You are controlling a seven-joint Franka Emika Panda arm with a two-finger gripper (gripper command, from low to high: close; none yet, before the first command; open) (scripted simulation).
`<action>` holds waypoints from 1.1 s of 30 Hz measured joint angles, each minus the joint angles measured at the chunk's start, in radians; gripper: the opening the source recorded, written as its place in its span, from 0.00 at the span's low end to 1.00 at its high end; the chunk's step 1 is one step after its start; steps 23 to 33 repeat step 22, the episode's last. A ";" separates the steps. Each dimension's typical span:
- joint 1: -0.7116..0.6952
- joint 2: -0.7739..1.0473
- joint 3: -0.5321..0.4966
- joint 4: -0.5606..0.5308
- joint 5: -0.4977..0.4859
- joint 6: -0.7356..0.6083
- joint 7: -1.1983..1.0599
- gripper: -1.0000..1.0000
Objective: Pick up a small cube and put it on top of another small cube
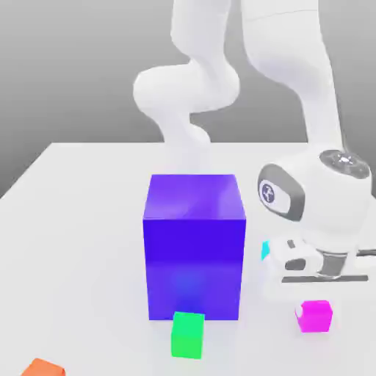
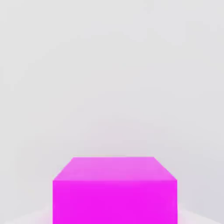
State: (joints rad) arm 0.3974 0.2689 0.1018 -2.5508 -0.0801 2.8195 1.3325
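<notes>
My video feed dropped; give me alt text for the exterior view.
A white robot arm hangs low over a small magenta cube, beside a large blue cube on a white table. A green cube, an orange cube and a cyan cube lie around.

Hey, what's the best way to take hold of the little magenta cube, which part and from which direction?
Grip the magenta cube across two opposite vertical faces, coming straight down from above. It sits flat on the white table with its top bare and open space all round; the green cube and big blue block stand well apart.
</notes>
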 joint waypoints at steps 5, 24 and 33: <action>-0.035 -0.100 -0.003 0.019 -0.025 -0.072 -0.132 0.00; -0.355 -0.075 -0.140 -0.058 0.101 -0.017 -0.392 1.00; -0.355 -0.075 -0.140 -0.058 0.101 -0.017 -0.392 1.00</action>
